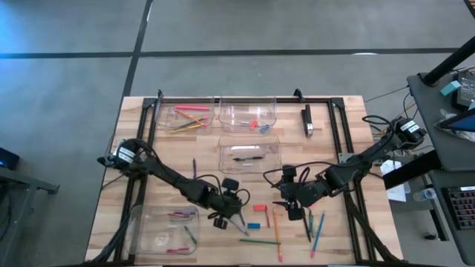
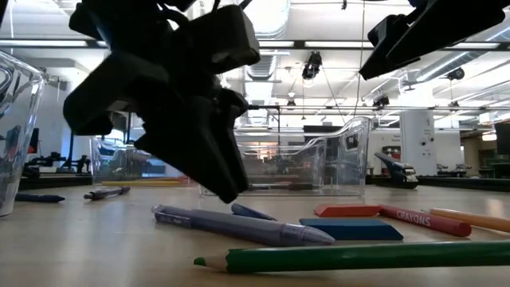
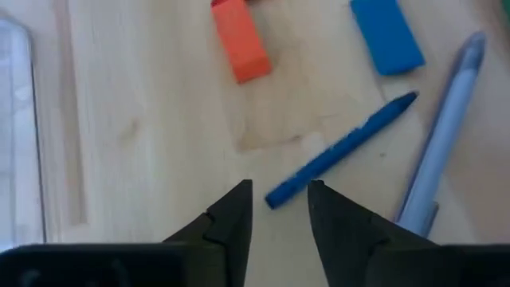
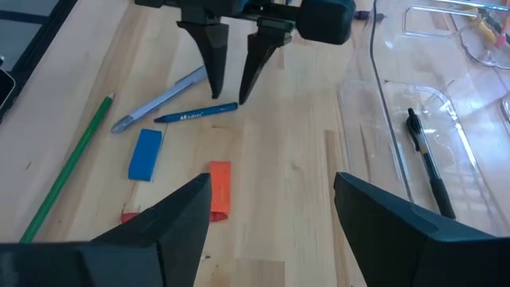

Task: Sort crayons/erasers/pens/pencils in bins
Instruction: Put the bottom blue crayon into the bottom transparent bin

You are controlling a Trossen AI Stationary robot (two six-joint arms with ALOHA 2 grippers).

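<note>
You are bringing the left gripper [image 3: 279,209] down over the end of a short blue stick [image 3: 341,149], probably a crayon, which is lying flat on the wooden table [image 3: 143,119]. Its two dark fingers are standing narrow, with only a small gap between them, and they are holding nothing yet; the end of the stick is lying just in front of this gap. A long grey-purple pen [image 3: 442,143] is lying just beside the stick, and a flat light blue eraser [image 4: 146,154] and an orange-red eraser [image 4: 219,186] are resting near them. The right gripper [image 4: 271,211] is waiting near, its fingers wide and empty.

The risk I see: you are taking the stick at its very end, so it may turn or slip out when you lift. One finger could also push the pen and roll it away. The clear plastic bin [image 1: 165,228] on the left is well apart.
</note>
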